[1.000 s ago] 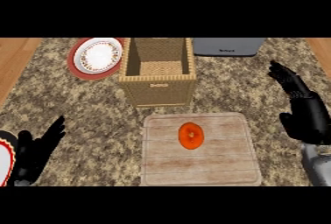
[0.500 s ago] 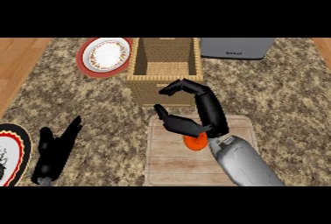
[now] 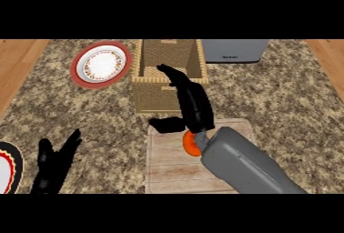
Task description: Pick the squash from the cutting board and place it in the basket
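Observation:
The orange squash (image 3: 190, 143) lies on the wooden cutting board (image 3: 171, 170), partly covered by my right wrist. My right hand (image 3: 193, 105) lies over the board's far edge. Its fingers stretch straight out toward the wicker basket (image 3: 156, 97) and its thumb sticks out to the left. The fingertips reach the basket's front rim. The fingers do not curl round the squash. My left hand (image 3: 55, 160) rests open at the lower left, fingers up, well away from the board.
A red-rimmed white plate (image 3: 101, 65) sits left of the basket. Another plate (image 3: 7, 169) shows at the left edge beside my left hand. A grey appliance (image 3: 235, 49) stands behind the basket to the right. Wooden floor borders both sides of the counter.
My right hand went from curled above the squash to stretched out flat, fingers toward the basket. The squash stays on the board. My left hand has barely moved.

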